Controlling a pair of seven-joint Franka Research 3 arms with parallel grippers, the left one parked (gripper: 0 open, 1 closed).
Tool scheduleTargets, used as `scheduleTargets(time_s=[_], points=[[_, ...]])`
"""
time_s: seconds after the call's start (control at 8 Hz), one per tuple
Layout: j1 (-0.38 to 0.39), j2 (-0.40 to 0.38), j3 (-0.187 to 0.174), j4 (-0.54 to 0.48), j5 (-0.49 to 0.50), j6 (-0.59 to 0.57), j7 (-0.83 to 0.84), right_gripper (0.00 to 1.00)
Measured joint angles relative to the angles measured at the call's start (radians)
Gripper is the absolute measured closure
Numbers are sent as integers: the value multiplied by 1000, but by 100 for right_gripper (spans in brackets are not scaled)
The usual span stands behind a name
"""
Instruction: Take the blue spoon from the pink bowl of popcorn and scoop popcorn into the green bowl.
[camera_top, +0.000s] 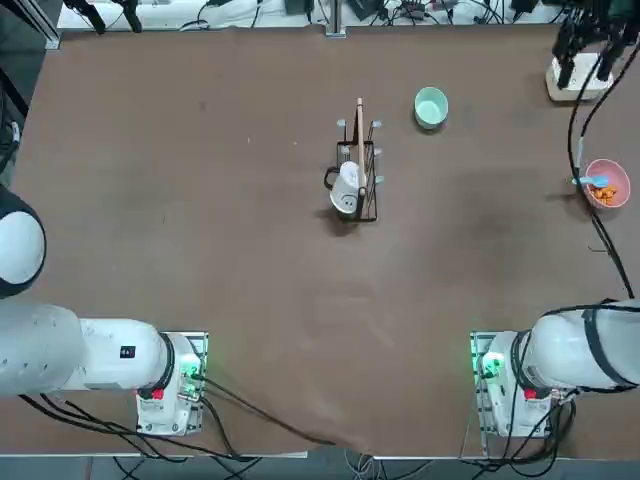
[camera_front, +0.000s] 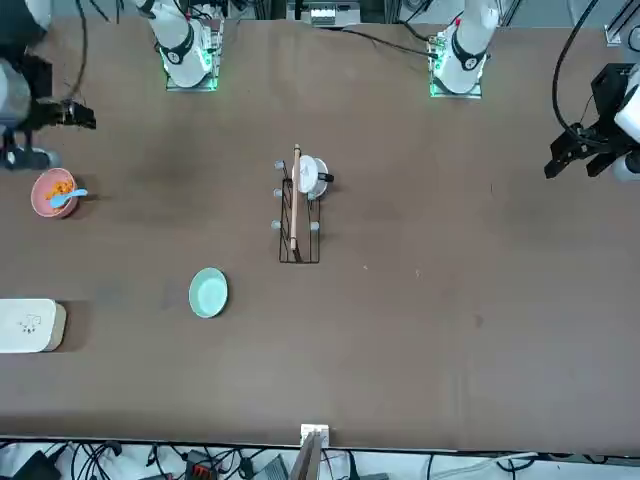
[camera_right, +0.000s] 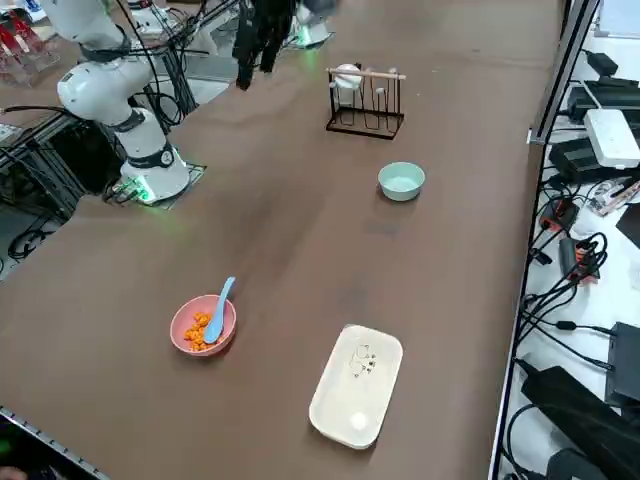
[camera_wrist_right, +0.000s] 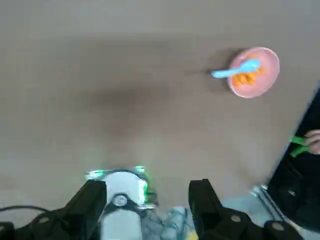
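The pink bowl (camera_right: 203, 325) stands near the table's right edge, with orange popcorn (camera_right: 200, 328) in it. The blue spoon (camera_right: 218, 300) lies in that bowl, its handle sticking out over the rim toward the table's middle. The same bowl (camera_wrist_right: 253, 71) and spoon (camera_wrist_right: 235, 70) show in the wrist view. On the far side of the table the green bowl (camera_top: 431, 107) sits by itself, and nothing shows inside it. My right gripper (camera_wrist_right: 147, 197) hangs open high above the table, well away from both bowls, with nothing between its fingers; in the top view the gripper (camera_top: 585, 55) shows at the far right corner.
A black wire rack (camera_top: 358, 175) with a white mug (camera_top: 346, 190) on it stands mid-table, left of the green bowl. A white rounded square box (camera_right: 356, 385) lies at the far right corner. A hand (camera_wrist_right: 314, 140) shows beyond the table's edge. Cables run along the right side.
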Motion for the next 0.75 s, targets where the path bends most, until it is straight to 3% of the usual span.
scheduleTargets(time_s=[0.38, 0.75], points=[[-33, 100, -12, -80, -237, 100, 94, 0], [-123, 138, -17, -282, -426, 388, 340, 1]])
